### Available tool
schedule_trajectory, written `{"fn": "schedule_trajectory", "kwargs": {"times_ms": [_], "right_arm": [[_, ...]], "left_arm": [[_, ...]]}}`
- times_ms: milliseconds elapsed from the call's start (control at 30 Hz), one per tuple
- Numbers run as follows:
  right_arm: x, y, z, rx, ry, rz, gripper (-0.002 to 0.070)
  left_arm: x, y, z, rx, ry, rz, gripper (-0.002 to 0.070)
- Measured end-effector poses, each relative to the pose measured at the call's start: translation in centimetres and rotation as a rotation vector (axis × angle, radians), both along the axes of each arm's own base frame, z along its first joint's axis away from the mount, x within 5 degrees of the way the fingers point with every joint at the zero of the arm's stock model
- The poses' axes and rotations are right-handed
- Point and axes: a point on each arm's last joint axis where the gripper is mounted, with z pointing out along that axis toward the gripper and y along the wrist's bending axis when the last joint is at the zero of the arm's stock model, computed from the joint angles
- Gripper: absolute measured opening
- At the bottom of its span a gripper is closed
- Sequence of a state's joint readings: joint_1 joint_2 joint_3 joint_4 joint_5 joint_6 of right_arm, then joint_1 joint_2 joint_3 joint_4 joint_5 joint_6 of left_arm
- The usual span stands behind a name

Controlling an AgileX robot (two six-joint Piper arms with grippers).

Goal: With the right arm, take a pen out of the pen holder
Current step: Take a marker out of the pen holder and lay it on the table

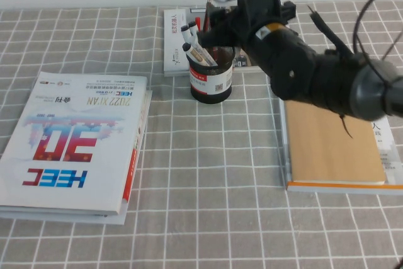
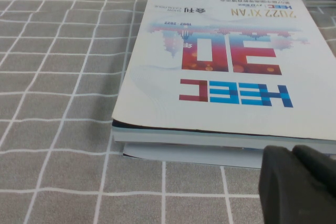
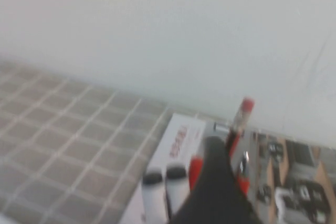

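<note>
A black pen holder (image 1: 211,81) stands at the back middle of the checked cloth, with white markers (image 1: 192,50) with black caps leaning out to its left. My right gripper (image 1: 214,34) hangs right over the holder's mouth, and the arm hides its far side. In the right wrist view one dark finger (image 3: 212,174) stands alone among the pens, with a red-capped pen (image 3: 242,109) just beyond it and white markers (image 3: 153,195) beside it. No second finger lies against it and nothing is gripped. My left gripper (image 2: 296,182) sits low by the big book, fingers together.
A large white HEEC book (image 1: 75,143) (image 2: 226,61) lies on another at the left. A brown-covered book (image 1: 334,146) lies at the right under my right arm. A white box (image 1: 175,42) lies flat behind the holder by the wall.
</note>
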State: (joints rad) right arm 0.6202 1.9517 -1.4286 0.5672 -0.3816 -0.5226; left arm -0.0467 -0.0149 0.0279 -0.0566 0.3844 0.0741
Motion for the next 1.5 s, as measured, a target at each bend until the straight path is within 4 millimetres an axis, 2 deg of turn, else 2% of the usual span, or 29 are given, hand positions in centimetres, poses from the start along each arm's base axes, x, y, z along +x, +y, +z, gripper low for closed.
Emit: {"fn": "schedule_trajectory", "kwargs": {"times_ms": [200, 467, 667, 800, 1500], "right_arm": [[3.2, 1.5, 0.6, 0.078, -0.015, -0.006, 0.0496], [6.6, 2.4, 0.4, 0.177, 0.003, -0.026, 0.0507], [8.4, 2.7, -0.9, 0.239, 0.054, -0.04, 0.0507], [8.6, 3.0, -1.5, 0.237, 0.092, -0.019, 0.0507], [8.4, 3.4, -1.6, 0.222, 0.144, 0.025, 0.0496]], "left_arm": [[0.0, 0.0, 0.0, 0.0, 0.0, 0.0, -0.0005], [0.0, 0.0, 0.0, 0.0, 0.0, 0.0, -0.0005], [0.0, 0.0, 0.0, 0.0, 0.0, 0.0, -0.0005], [0.0, 0.0, 0.0, 0.0, 0.0, 0.0, -0.0005], [0.0, 0.0, 0.0, 0.0, 0.0, 0.0, -0.0005]]}}
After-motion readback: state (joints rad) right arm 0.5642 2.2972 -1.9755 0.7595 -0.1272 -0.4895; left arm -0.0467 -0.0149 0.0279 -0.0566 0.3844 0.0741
